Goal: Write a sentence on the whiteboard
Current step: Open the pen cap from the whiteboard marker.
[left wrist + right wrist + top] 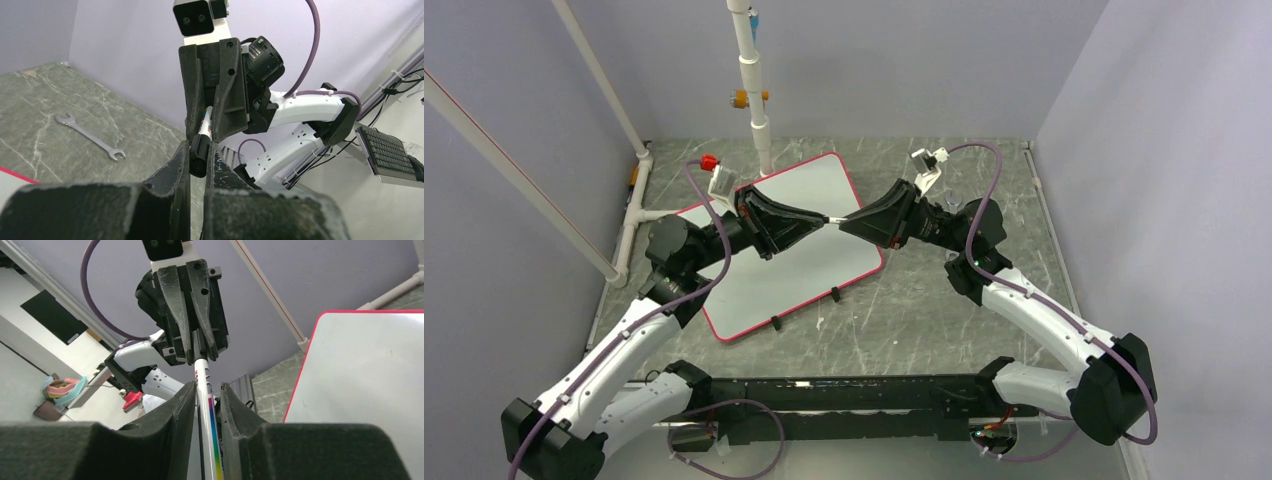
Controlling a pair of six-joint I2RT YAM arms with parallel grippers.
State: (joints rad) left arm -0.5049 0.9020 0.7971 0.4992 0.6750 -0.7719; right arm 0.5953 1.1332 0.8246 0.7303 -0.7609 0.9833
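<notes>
Reaching in from the near edge, we are bringing both arms together over the table, so the two grippers are meeting nose to nose. Our left gripper (820,222) is clamping tight on the black cap (198,152) of the marker (204,382). Our right gripper (848,222) is around the white barrel, its jaws not yet closed against it. We are holding the pen level and in line between them, which we judge is for pulling the cap straight off without bending anything. Beneath and beyond the pen, the whiteboard (774,285) is lying flat and skewed on the table, one corner pointing toward the left arm. We are holding the pen above it, not touching. Its face is showing bare white, with no sentence on it yet, so all the writing is ahead of us.
</notes>
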